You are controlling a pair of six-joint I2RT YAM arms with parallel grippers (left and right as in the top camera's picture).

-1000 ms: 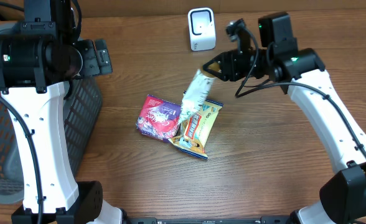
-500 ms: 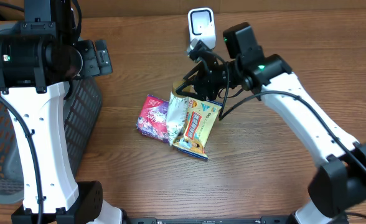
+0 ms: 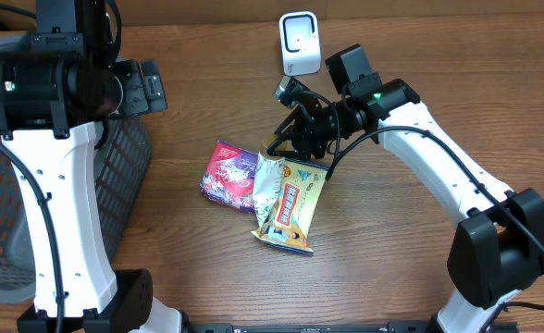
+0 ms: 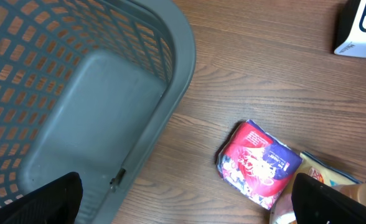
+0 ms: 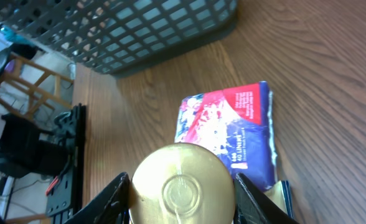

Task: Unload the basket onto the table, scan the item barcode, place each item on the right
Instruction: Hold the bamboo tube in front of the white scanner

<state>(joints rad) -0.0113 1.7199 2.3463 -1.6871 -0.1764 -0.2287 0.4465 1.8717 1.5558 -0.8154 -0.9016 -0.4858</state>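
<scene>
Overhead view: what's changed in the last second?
The right arm swung left and down, lowering the silver pouch from in front of the scanner onto the pile; the right fingers still grip it. The yellow packet slid slightly frontward. Red packet, basket and left arm stayed put.

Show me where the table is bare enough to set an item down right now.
Bare wood lies between the basket and the red packet, along the front edge below the yellow pack, and right of it up to the right arm. The centre is crowded: red packet, pouch and yellow pack overlap, with the right gripper shut on the pouch.
</scene>
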